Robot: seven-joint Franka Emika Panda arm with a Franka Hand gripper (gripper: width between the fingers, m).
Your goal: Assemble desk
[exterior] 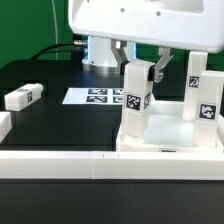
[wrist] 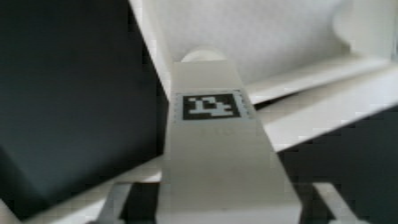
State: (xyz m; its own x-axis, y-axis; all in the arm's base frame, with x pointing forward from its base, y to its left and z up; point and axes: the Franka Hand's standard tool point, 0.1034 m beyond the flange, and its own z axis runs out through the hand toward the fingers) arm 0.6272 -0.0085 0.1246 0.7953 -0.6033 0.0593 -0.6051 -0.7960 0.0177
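Now | gripper (exterior: 141, 68) clamps leg (exterior: 135, 102) | long axis upright | probably seated in desk top (exterior: 172, 130) corner

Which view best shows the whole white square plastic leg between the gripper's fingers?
The exterior view: the white square plastic leg stands upright, full length, on the white tray-like desk top. The wrist view shows only its tagged face, foreshortened.
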